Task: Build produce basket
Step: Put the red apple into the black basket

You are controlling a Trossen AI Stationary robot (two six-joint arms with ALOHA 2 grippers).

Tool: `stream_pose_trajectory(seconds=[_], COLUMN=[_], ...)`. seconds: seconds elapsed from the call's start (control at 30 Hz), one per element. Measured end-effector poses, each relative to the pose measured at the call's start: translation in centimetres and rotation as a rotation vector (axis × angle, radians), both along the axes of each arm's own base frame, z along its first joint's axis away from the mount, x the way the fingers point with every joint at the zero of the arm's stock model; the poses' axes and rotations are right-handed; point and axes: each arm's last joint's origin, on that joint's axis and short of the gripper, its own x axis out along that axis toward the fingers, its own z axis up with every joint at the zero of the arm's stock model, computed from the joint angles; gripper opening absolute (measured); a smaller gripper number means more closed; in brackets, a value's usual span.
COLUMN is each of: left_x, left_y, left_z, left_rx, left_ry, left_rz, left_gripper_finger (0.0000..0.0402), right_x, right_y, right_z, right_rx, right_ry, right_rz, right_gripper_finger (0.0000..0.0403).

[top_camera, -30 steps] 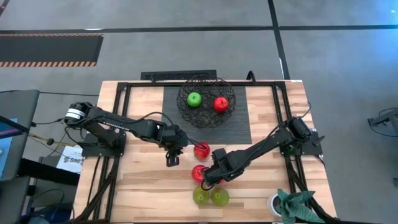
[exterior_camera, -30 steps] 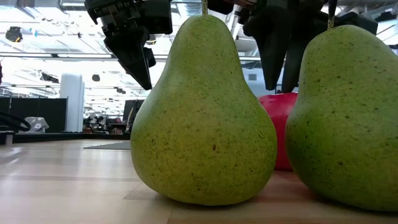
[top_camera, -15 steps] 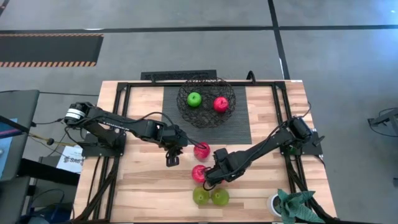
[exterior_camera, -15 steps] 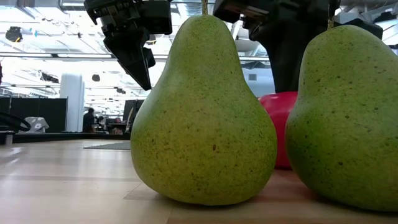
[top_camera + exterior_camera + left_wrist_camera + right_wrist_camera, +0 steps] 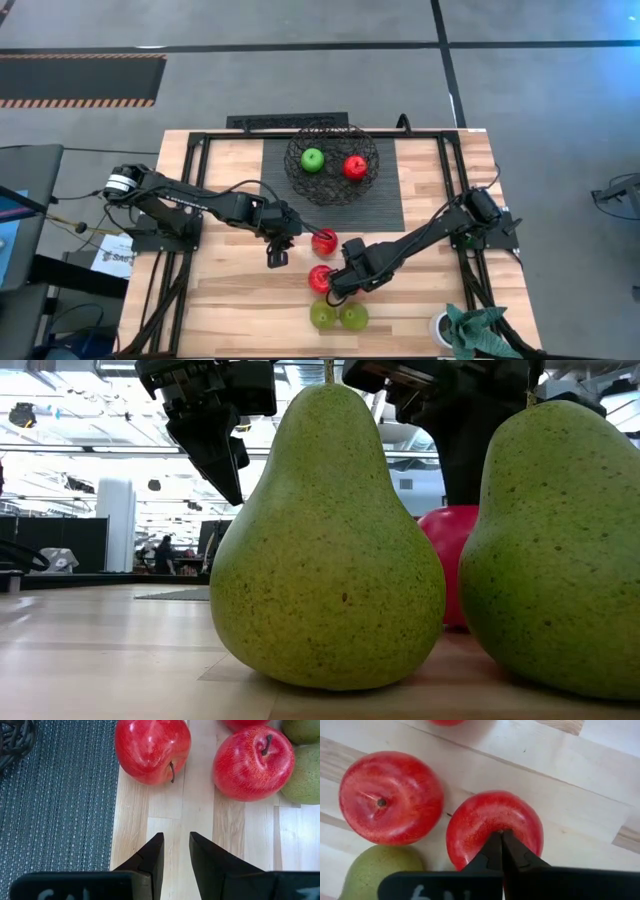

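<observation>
Right wrist view: right gripper (image 5: 501, 835) shut at top of red apple (image 5: 470, 830).
Lift towards basket (image 5: 333, 163) next; left gripper (image 5: 175, 851) narrow, empty.

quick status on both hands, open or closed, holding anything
Left hand: slightly open, empty, above the wood short of a red apple.
Right hand: closed, tips at the top of another red apple.

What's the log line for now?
basket: two fruits inside | left end effector: open, empty | right end effector: shut at top of red apple
</observation>
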Motion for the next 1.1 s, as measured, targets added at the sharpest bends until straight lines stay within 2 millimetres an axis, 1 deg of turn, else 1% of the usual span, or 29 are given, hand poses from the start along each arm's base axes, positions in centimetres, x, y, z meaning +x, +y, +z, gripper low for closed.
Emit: stream_pose_trajectory(seconds=[0.07,0.13,0.27,0.4,0.53,0.67,0.8,1.0,1.1], left_x=[0.0,0.0,0.0,0.0,0.0,-0.1,-0.2,-0.1,0.0], left_y=[0.0,0.0,0.0,0.0,0.0,-0.1,0.0,0.0,0.2], left_z=[0.0,0.0,0.0,0.0,0.0,-0.1,-0.1,-0.1,0.0], left_rx=[0.000,0.000,0.000,0.000,-0.004,-0.021,-0.024,-0.051,-0.069], left_ry=[0.001,0.001,0.001,0.001,0.004,0.015,0.026,0.020,0.016], left_rz=[0.000,0.000,0.000,0.000,-0.002,-0.013,-0.004,0.052,0.098], left_gripper_finger=[0.0078,0.0078,0.0078,0.0078,0.0078,0.0078,0.0078,0.0078,0.0078], right_x=[0.0,-0.1,-0.8,-1.7,-2.3,-3.1,-3.9,-5.9,-7.3], right_y=[0.0,0.0,-0.4,-1.0,-1.8,-4.0,-6.7,-11.8,-14.6], right_z=[0.6,1.9,5.1,8.8,11.6,13.6,15.5,18.7,20.3], right_rx=[-0.012,-0.026,-0.077,-0.165,-0.256,-0.358,-0.440,-0.577,-0.630], right_ry=[0.015,0.031,0.106,0.130,0.012,-0.049,-0.074,-0.082,-0.075], right_rz=[0.004,0.017,0.030,0.027,0.072,0.089,0.128,0.184,0.180], right_gripper_finger=[0.0002,0.0001,0.0001,0.0001,0.0001,0.0000,0.0000,0.0000,0.0000])
